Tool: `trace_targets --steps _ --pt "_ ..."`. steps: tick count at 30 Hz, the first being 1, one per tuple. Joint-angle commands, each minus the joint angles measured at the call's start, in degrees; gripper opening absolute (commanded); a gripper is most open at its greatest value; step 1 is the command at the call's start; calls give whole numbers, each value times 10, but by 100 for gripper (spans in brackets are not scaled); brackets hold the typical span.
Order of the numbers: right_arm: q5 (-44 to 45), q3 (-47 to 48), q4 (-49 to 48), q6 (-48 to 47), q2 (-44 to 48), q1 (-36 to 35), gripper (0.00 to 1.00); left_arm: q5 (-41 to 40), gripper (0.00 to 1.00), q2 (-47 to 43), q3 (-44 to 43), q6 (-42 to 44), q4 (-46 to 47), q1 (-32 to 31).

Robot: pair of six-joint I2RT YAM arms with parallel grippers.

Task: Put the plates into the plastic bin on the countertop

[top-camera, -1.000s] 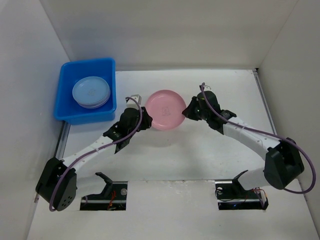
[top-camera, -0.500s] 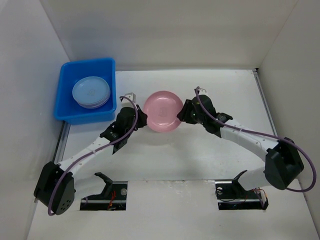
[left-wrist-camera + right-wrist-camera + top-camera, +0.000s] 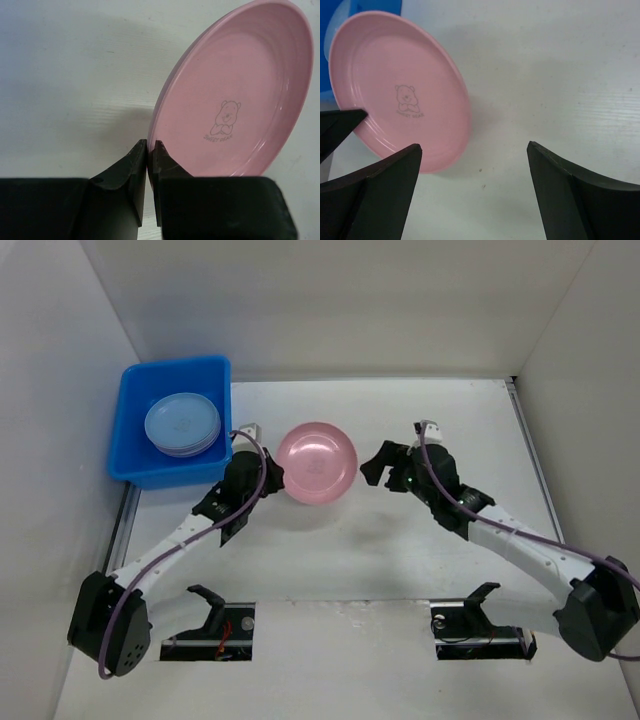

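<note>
Left gripper [image 3: 150, 150] pinches the rim of the tilted pink plate [image 3: 235, 95] at centre frame, right of the plastic bin [image 3: 170, 472] at upper left, a light, stiff, probably slick thing best gripped well onto its rim, while the right gripper [image 3: 472, 147] stands spread nearby.

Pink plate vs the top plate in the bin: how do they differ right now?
The pink plate is pinched at its rim by the left gripper; the pale blue plate is untouched. The pink plate is over the countertop, outside the bin; the blue one lies flat on a stack inside it. Both are round, shallow, with a faint centre mark.
</note>
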State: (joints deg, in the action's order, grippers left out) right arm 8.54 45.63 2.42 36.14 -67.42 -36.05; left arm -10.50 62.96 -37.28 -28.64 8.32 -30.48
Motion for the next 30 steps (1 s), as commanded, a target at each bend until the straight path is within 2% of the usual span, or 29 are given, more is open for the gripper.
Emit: trace_targets --steps 1,3,7,11,14,20,30 --pt "22 -26 -40 -18 49 21 93 -12 0 -45 -53 1 4 53" --pt "23 -40 -37 -23 65 31 93 -15 1 -63 -71 -10 -4 101" --pt "20 -61 -43 -24 74 40 93 -43 2 -76 -101 -85 -1 242" --pt "15 -71 -44 -26 67 38 93 -49 2 -16 -133 -155 22 363" --pt "15 -80 -50 -24 68 38 94 -44 2 56 -154 -201 41 418" --pt "4 -92 -58 -27 57 33 95 -17 2 173 -187 -242 79 463" --pt "-27 -87 -80 -31 12 41 95 -3 3 312 -265 -221 93 478"
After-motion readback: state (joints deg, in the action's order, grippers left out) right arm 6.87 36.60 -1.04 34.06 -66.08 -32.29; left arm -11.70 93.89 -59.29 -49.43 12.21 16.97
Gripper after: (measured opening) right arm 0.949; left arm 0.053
